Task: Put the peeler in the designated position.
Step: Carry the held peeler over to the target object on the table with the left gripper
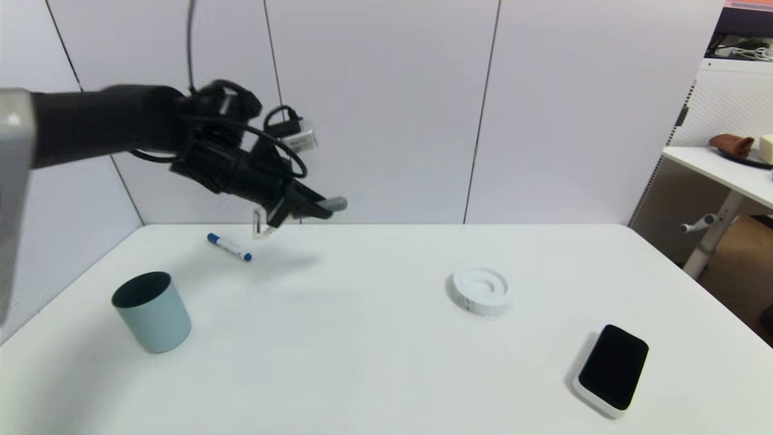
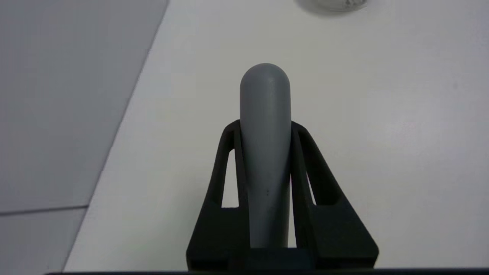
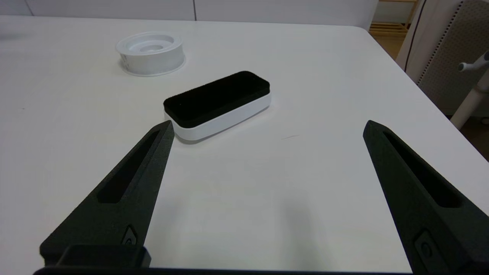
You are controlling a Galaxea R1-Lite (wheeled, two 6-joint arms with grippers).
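The left claw (image 1: pixel 302 208) is clamped on the peeler (image 1: pixel 333 204), carrying it above the counter (image 1: pixel 362 338) at its far-left side, grey handle pointing toward the open middle, forked head hanging behind, while the right claw (image 3: pixel 267 133) idles spread apart.

Surface and material findings, as seen.
Peeler (image 2: pixel 265 152) handle: smooth matt grey plastic. Left gripper (image 2: pixel 265 126) fingers (image 2: pixel 324 198): matt black plastic, faintly grainy. Table (image 1: pixel 362 362): smooth white, low sheen. Eraser block (image 3: pixel 217 103): black felt-like top, glossy white plastic base. Ring-shaped disc (image 3: pixel 150 53): white plastic. Cup (image 1: pixel 152 311): matt grey-green.
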